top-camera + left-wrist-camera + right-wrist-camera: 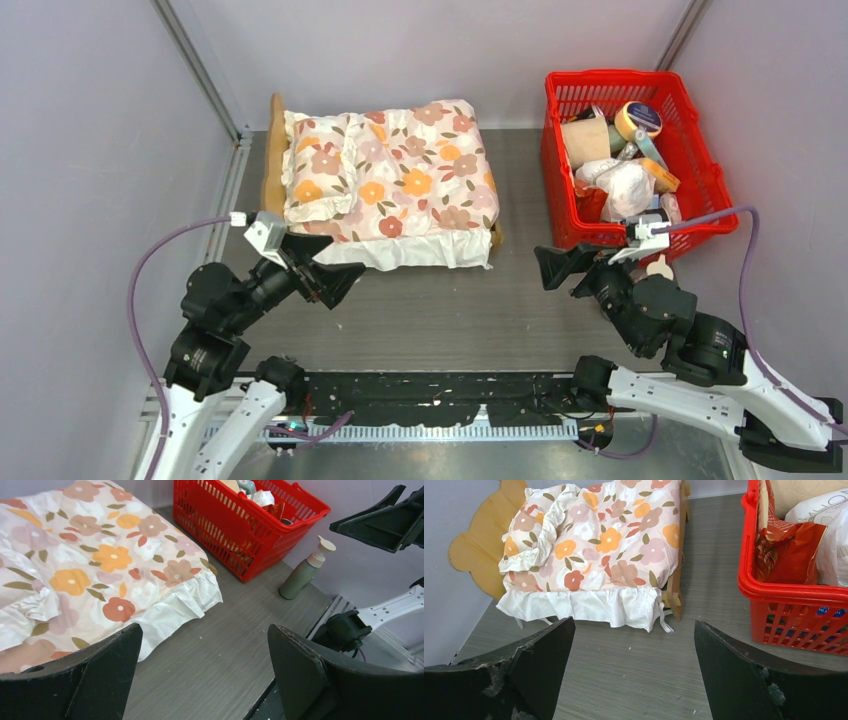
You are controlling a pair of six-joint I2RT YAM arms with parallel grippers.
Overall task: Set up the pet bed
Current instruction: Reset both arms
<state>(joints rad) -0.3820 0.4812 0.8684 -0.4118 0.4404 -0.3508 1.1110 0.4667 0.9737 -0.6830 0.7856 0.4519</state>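
One pet bed (272, 170), head end left, long axis left-right

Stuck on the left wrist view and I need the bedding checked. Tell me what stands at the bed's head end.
Observer: The pet bed ends there in a scalloped light-wood headboard.
Operator: Say where the pillow sits.
Observer: The floral pillow lies on the cover, right up at the headboard.
Operator: Report the right arm's jaws.
Observer: The right gripper has its jaws wide open, holding nothing, and faces the bed's long side.
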